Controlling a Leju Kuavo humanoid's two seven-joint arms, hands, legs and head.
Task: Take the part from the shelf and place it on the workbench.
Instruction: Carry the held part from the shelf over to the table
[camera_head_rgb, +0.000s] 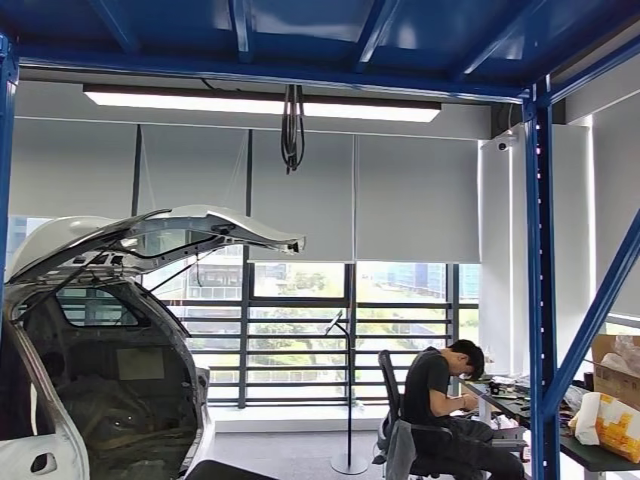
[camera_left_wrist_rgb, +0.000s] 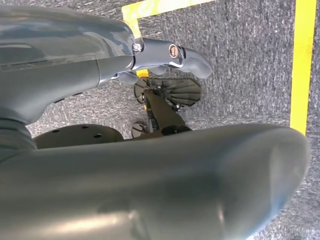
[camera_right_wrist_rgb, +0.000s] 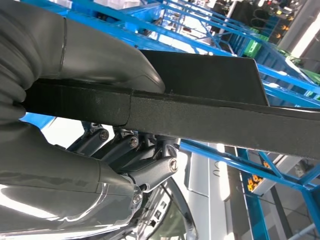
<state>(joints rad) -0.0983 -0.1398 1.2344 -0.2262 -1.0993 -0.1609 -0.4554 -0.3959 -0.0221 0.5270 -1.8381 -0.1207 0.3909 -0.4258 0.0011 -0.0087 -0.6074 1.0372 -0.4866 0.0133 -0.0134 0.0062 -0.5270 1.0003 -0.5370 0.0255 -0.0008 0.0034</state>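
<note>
Clearly, the right robot hand (camera_right_wrist_rgb: 113, 150) grips the part (camera_right_wrist_rgb: 211, 107), a flat black panel with a rough dark edge: the thick grey thumb lies over one face and the darker fingers (camera_right_wrist_rgb: 151, 170) curl against the other, and the panel runs on well past the fingertips. Blue shelf framing (camera_right_wrist_rgb: 226, 160) shows behind it. The left robot hand (camera_left_wrist_rgb: 166, 55) hangs over grey carpet (camera_left_wrist_rgb: 245, 60) marked with yellow tape (camera_left_wrist_rgb: 302, 65); its fingers lie fairly straight, with nothing in them. From the head view, a white car body (camera_head_rgb: 113, 330) with its tailgate raised sits at eight o'clock, a blue post (camera_head_rgb: 542, 300) at three o'clock, and a seated person (camera_head_rgb: 438, 400) works at a desk (camera_head_rgb: 604, 455) at five o'clock.
</note>
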